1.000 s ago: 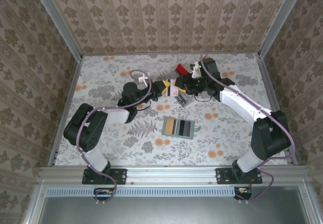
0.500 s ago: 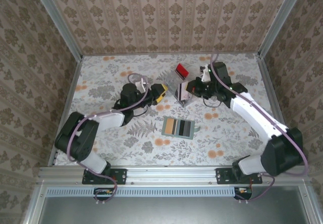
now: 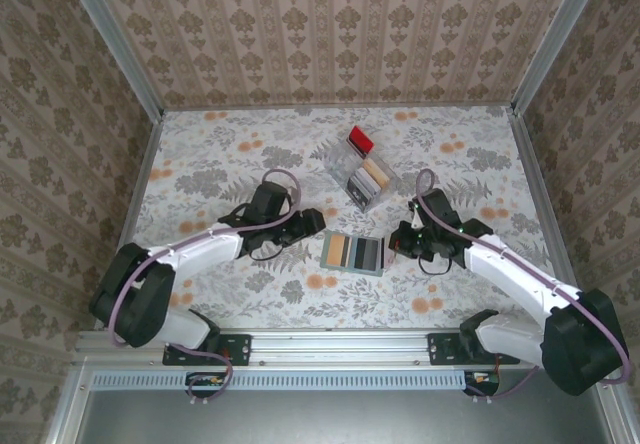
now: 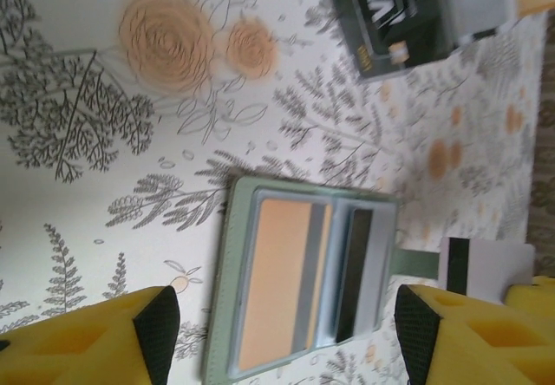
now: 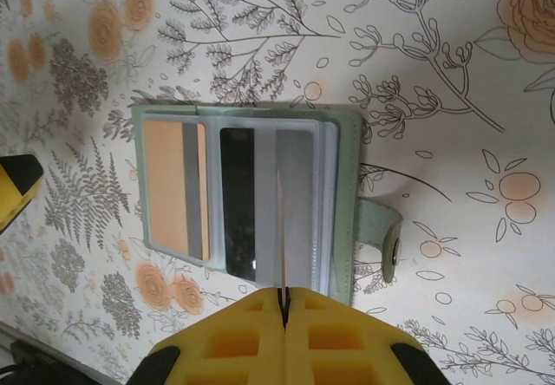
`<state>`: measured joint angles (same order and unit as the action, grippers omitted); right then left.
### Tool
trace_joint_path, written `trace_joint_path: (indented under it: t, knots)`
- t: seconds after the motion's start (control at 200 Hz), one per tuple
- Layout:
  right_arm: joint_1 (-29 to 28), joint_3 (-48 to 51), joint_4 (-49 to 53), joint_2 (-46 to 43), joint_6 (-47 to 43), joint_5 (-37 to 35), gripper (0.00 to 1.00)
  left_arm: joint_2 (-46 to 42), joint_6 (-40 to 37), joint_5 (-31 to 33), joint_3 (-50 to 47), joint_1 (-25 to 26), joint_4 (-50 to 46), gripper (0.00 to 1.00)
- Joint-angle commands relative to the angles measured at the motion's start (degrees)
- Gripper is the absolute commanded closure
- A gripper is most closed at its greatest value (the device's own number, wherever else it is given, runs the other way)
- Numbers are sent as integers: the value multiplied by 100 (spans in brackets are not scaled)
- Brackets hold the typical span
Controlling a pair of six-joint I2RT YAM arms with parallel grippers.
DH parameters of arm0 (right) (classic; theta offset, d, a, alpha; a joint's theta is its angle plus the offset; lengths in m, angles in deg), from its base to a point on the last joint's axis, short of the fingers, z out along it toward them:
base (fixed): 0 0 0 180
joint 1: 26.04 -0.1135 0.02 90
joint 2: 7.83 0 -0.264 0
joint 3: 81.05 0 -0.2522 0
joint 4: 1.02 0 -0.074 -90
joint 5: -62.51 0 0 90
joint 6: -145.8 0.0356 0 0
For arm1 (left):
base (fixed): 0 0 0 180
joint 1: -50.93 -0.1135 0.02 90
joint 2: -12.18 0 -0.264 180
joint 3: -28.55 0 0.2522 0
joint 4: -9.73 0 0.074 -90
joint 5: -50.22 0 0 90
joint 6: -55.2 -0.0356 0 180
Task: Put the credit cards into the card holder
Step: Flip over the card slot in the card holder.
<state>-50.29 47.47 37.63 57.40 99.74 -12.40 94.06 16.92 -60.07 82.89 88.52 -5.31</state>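
Fingers of the right gripper (image 5: pixel 282 303), clamped on one credit card (image 5: pixel 280 229), have come from the far tray (image 3: pixel 357 196) to the open card holder (image 3: pixel 353 253) mid-table, while the left gripper (image 4: pixel 286 326) has let go beside it, so slotting looks next.

The gripper (image 5: pixel 284 303) pinches a thin card (image 5: pixel 280 229) edge-on above the open wallet (image 5: pixel 344 142). The wallet lies flat on the floral table (image 5: pixel 434 55), with a tan card (image 5: pixel 163 185) in its left pocket.

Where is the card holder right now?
In the top view, the card holder lies open at the table's near middle, between the left hand and the right hand, just in front of the clear tray.
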Motion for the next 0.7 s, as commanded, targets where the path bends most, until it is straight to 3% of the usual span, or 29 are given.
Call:
trace_joint_path:
  t: [0.0, 0.35, 0.695]
  knots:
    - [-20, 210, -465, -86, 200, -229, 99, 238, -359, -35, 140, 122, -207, 32]
    - [-71, 473, -1076, 420, 310, -130, 99, 903, -473, -133, 455, 369, -135, 36]
    - [-133, 423, -780, 353, 124, -393, 99, 957, -454, -56, 431, 472, -180, 38]
